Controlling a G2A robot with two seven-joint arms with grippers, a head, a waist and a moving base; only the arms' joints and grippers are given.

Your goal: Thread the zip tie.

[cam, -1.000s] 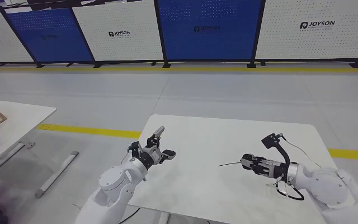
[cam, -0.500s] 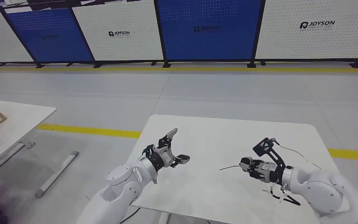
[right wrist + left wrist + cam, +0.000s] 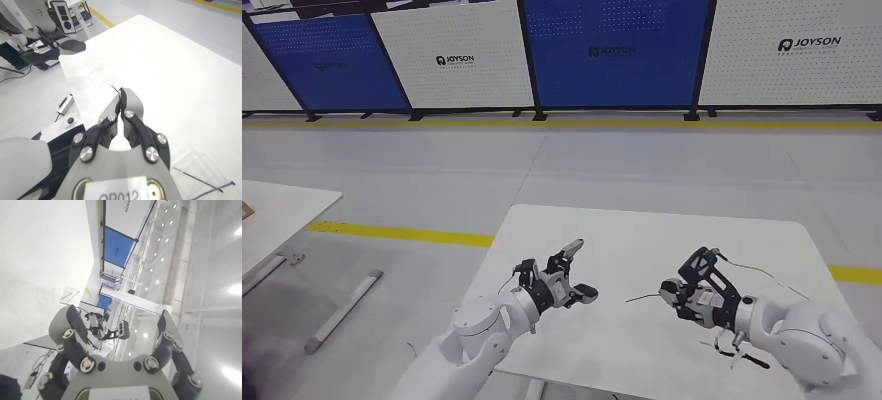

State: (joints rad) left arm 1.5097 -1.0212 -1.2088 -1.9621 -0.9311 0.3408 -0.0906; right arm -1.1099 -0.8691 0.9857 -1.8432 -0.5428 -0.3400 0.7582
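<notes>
A thin black zip tie point(image 3: 642, 296) is pinched in my right gripper point(image 3: 674, 293), which is shut on it above the right half of the white table point(image 3: 642, 235). In the right wrist view the tie's tip point(image 3: 114, 88) pokes out past the closed fingers point(image 3: 122, 98). My left gripper point(image 3: 584, 268) hangs open over the table's left-middle, a short gap from the tie's free end, with nothing between its fingers point(image 3: 75, 321). The left wrist view looks across at the right gripper point(image 3: 94, 325).
A clear plastic bag point(image 3: 200, 166) with spare zip ties point(image 3: 208, 184) lies on the table near the right arm; the left wrist view shows this bag point(image 3: 70, 294) too. The near left table corner point(image 3: 62, 56) borders open floor. Another table point(image 3: 282, 215) stands far left.
My left arm has swung right and forward over the table, closing on the tie's free end. The right gripper has shifted slightly left, still holding the tie.
</notes>
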